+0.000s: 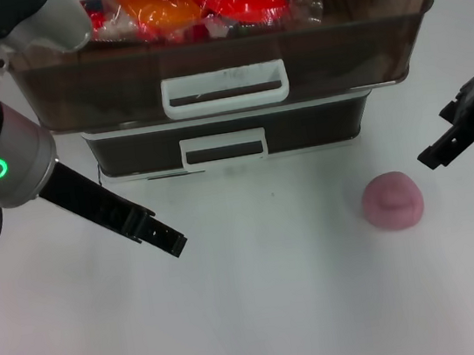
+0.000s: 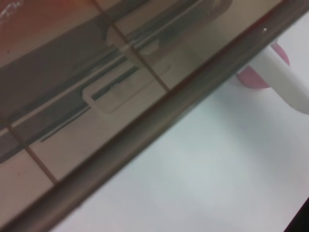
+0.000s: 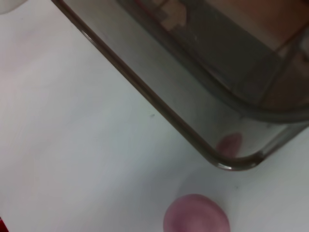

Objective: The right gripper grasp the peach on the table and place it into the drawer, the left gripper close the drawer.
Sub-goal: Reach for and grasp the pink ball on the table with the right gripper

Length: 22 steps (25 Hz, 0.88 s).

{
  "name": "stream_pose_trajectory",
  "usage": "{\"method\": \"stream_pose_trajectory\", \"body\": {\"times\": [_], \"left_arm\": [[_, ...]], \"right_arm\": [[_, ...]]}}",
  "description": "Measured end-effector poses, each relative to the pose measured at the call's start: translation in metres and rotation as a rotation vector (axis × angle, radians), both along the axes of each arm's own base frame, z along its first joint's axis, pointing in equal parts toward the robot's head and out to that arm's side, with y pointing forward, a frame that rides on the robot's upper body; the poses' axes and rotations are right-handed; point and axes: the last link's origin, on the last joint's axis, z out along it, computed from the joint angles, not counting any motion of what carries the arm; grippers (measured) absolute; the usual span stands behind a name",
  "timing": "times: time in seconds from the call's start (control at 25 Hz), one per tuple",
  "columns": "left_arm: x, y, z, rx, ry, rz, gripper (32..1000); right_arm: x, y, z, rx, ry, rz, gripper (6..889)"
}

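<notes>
One peach point(image 1: 391, 201) lies on the table point(image 1: 282, 312), ahead of the drawer point(image 1: 220, 56) and toward the robot's right. The right gripper point(image 1: 441, 147) hangs just beside it, to its right and apart from it, holding nothing; jaw opening cannot be told. The left gripper point(image 1: 164, 236) hovers well apart on the left, empty, opening unclear. Two white handles, two grippers. Head view shows orange and red packets point(image 1: 196, 11) inside the drawer; the right wrist view shows the peach's reflection on the drawer's corner point(image 3: 231, 144).
</notes>
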Motion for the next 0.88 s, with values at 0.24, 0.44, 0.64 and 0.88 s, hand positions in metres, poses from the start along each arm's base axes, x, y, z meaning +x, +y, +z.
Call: {"method": "stream_pose_trajectory", "body": {"times": [0.24, 0.44, 0.64, 0.88], "left_arm": [[-0.0002, -0.0001, 0.0, 0.0, 0.0, 0.001, 815], [-0.0003, -0.0001, 0.0, 0.0, 0.0, 0.001, 815], [-0.0005, -0.0002, 0.0, 0.0, 0.0, 0.002, 815], [-0.0009, -0.0003, 0.0, 0.001, 0.0, 0.003, 815]], "right_arm": [[-0.0027, 0.0001, -0.0009, -0.001, 0.02, 0.006, 832], [-0.0036, -0.0005, -0.0017, -0.004, 0.032, 0.008, 831], [-0.0025, -0.0011, -0.0018, -0.004, 0.032, 0.005, 832], [0.0006, -0.0003, -0.0027, 0.004, 0.032, 0.01, 831]]}}
